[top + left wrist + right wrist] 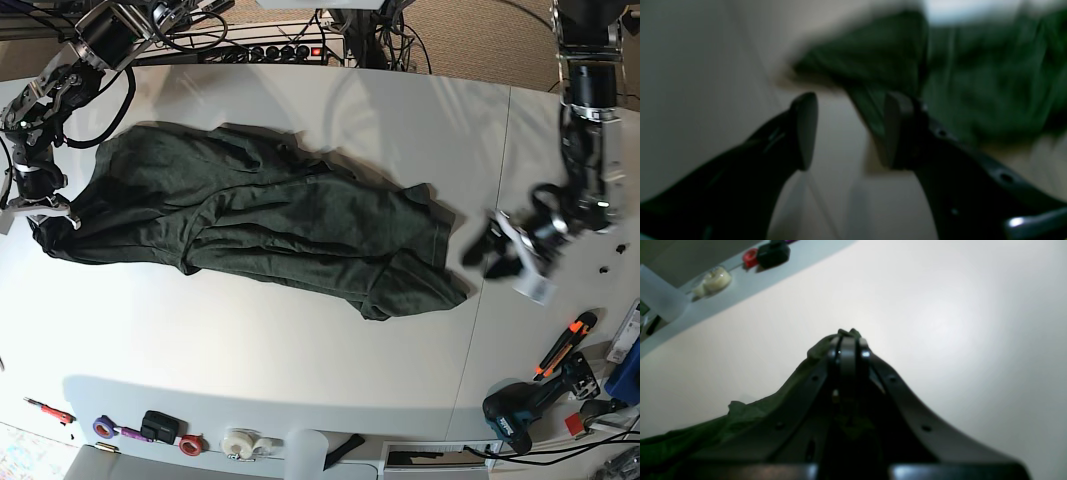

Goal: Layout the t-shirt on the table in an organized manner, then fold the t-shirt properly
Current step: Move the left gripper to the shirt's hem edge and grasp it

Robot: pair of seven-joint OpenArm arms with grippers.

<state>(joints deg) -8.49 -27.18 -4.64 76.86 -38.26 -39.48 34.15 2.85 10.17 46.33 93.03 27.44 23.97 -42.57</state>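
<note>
Your right gripper (62, 216) pinches the t-shirt (260, 235) at far left and holds that end up above the table (300, 370). Your left gripper (497, 250), jaws part open and empty, hovers beside the cloth's right edge.

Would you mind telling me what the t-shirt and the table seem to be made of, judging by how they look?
The t-shirt looks like soft knit fabric, probably cotton: matte dark green, lying in loose wrinkles and folds with no shine. The table looks like a hard, smooth white top, perhaps laminate or painted board: it shows soft glare and a thin dark seam, but the exact material cannot be told.
</note>
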